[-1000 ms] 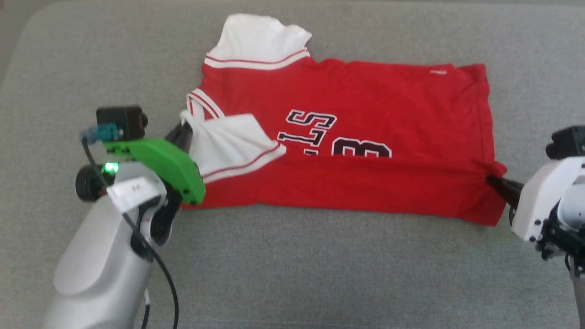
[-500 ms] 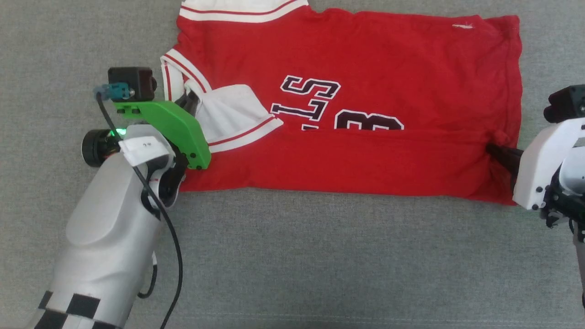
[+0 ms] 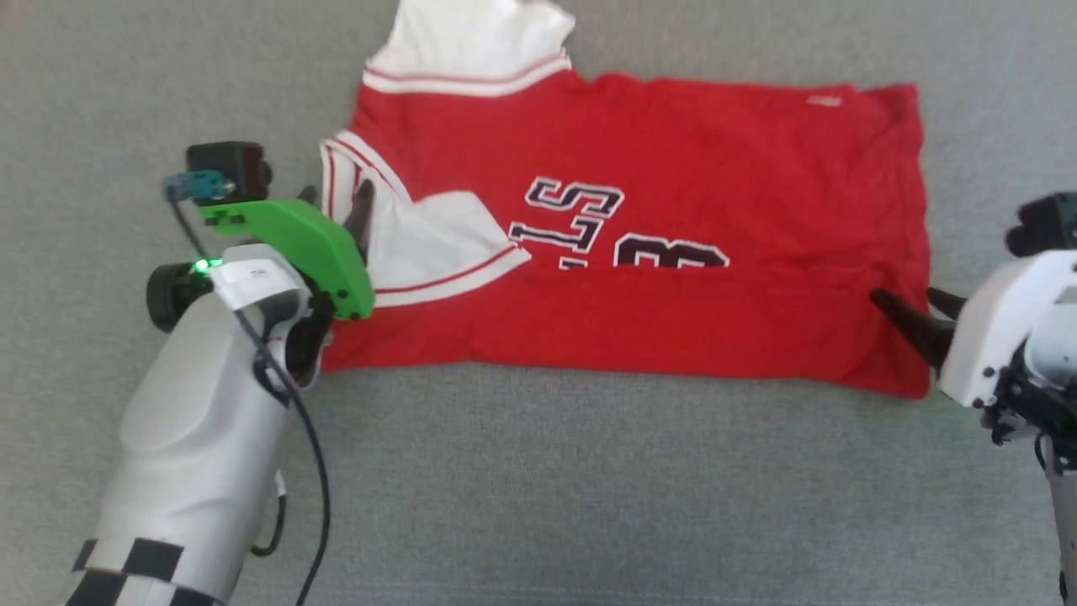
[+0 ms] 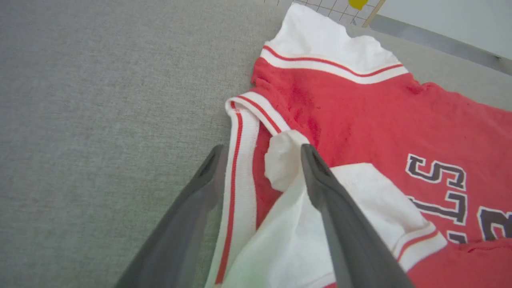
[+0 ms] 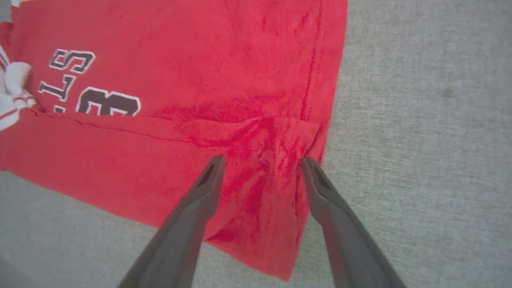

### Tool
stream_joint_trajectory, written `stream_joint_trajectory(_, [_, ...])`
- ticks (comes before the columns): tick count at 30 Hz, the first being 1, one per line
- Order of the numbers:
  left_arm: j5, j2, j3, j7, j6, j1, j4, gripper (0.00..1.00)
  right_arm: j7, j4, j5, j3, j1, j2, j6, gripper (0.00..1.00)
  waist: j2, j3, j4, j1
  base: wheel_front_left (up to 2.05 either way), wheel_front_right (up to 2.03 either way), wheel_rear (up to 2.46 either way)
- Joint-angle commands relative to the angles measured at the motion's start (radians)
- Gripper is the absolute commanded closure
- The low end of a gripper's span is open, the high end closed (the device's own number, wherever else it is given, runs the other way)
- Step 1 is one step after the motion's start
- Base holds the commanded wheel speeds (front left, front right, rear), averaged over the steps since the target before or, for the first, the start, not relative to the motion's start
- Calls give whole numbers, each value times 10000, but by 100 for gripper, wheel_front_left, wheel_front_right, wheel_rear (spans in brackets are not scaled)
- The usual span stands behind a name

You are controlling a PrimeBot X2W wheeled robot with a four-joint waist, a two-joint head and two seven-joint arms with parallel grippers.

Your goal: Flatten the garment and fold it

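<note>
On the left of the grey woven-fabric surface [image 3: 538, 505], found the left gripper [image 4: 262, 151] with its two dark fingers spread wide, pinching nothing, straddling the white-and-red striped collar band [image 4: 240, 168] and a bunched lump of the near white sleeve [image 3: 429, 240]. Just right of it, saw the red jersey-style shirt with white sleeves and black white-outlined lettering [image 3: 673, 168] lying flat across the middle of the surface, collar to the left, hem [image 3: 913, 168] to the right. Noted the near sleeve turned in over the chest and the near long edge folded over as a red flap [image 3: 606, 328], hiding the lower part of the lettering. Noted also the far white sleeve [image 3: 471, 42] sticking out past the far edge. At the right end, found the right gripper [image 5: 263, 160] likewise spread, holding nothing, poised over a puckered patch of the flap beside the hem. Judged the cloth light, soft and limp: likely to sag and crease, and to drag on the rough surface rather than slide. Best taken, probably, in small pinches at both ends of the far edge, shoulder and hem corner together, keeping the span taut.
</note>
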Motion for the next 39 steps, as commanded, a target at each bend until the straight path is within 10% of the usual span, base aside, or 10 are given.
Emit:
stream_joint_trajectory(1, [-67, 134, 102, -155, 34, 187, -65, 0, -259, -135, 80, -192, 168, 85, -15, 0, -1, -1131, 27, -1, 0, 0, 0])
stream_joint_trajectory(18, [772, 646, 690, -4072, 817, 4394, -2852, 0, -5992, -1364, -1268, -1174, 3132, 768, -15, 0, -1, -3162, 217, -1, 0, 0, 0])
stream_joint_trajectory(39, [1131, 642, 86, -3353, 1083, 5359, -2899, 0, -6719, -712, -1945, -1227, 4099, 976, -15, 0, -1, -2950, 406, -1, 0, 0, 0])
